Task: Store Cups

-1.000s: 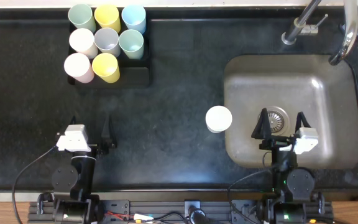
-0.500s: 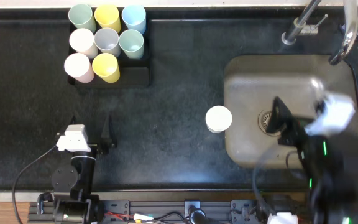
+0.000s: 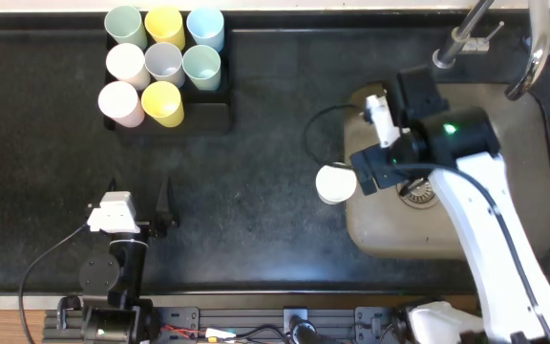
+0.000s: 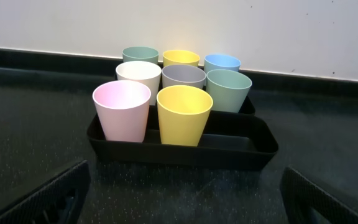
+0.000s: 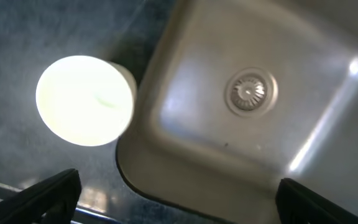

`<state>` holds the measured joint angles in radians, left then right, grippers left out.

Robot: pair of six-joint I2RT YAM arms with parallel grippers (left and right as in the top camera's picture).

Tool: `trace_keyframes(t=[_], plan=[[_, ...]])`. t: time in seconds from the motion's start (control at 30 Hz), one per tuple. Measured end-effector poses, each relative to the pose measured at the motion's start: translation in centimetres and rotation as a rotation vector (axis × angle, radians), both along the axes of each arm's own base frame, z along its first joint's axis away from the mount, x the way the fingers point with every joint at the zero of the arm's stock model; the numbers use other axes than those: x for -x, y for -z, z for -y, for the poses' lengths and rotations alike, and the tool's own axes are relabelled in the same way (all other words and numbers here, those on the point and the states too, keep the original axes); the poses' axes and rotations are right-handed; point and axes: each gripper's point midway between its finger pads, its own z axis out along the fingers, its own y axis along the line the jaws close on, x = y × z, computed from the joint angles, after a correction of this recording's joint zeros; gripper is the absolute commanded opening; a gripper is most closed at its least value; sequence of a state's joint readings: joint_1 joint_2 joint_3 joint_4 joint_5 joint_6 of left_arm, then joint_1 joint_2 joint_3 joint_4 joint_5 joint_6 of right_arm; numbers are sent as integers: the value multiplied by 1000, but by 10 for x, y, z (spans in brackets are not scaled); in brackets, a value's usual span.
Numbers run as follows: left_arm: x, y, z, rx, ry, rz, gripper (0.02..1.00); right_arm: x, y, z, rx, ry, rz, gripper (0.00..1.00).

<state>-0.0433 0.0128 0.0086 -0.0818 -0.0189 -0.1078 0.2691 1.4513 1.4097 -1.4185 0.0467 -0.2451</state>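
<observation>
White cup (image 3: 336, 182) stands on the tabletop (image 3: 256, 220), just beside the sink (image 3: 504, 134). The right gripper (image 3: 369, 172), wide open and empty, hovers offset toward the sink. It should centre over the cup, then descend to straddle it before closing. The left gripper (image 3: 139, 189), open and empty, faces the tray (image 3: 213, 117) holding 8 cups.

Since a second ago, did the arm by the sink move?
Yes. The right gripper swung up and left from the front of the sink to its left rim, and now hangs beside the white cup.
</observation>
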Motion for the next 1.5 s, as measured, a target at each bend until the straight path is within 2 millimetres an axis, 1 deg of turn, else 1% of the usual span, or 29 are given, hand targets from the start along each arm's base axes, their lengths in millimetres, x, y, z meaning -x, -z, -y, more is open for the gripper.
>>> trace_keyframes(t=[0.13, 0.33, 0.6, 0.77, 0.9, 1.03, 1.07, 1.1, 1.13, 1.17, 1.27, 1.4, 1.47, 1.5], plan=[[0, 0, 0, 0, 0, 0, 998, -10, 15, -12, -39, -90, 8, 998], [0, 0, 0, 0, 0, 0, 998, -2, 43, -20, -67, -162, -79, 998], [0, 0, 0, 0, 0, 0, 998, -6, 70, -27, -82, -184, -164, 998], [0, 0, 0, 0, 0, 0, 998, -13, 85, -30, -81, -188, -188, 998], [0, 0, 0, 0, 0, 0, 998, -20, 93, -32, -82, -189, -187, 998], [0, 0, 0, -1, 0, 0, 998, -22, 102, -32, -80, -187, -206, 1000], [0, 0, 0, 0, 0, 0, 998, -22, 104, -32, -79, -186, -211, 925], [0, 0, 0, -1, 0, 0, 998, -22, 105, -33, -79, -194, -210, 735], [0, 0, 0, -1, 0, 0, 998, -23, 105, -33, -79, -196, -208, 426], [0, 0, 0, 0, 0, 0, 998, -23, 105, -33, -80, -192, -206, 47], [0, 0, 0, 0, 0, 0, 1000, -23, 105, -33, -80, -188, -208, 45], [0, 0, 0, -1, 0, 0, 998, -15, 102, -38, -73, -185, -238, 42], [0, 0, 0, -1, 0, 0, 998, -9, 92, -44, -67, -195, -257, 42], [0, 0, 0, -2, 0, 0, 1000, -10, 82, -50, -67, -201, -252, 42]])
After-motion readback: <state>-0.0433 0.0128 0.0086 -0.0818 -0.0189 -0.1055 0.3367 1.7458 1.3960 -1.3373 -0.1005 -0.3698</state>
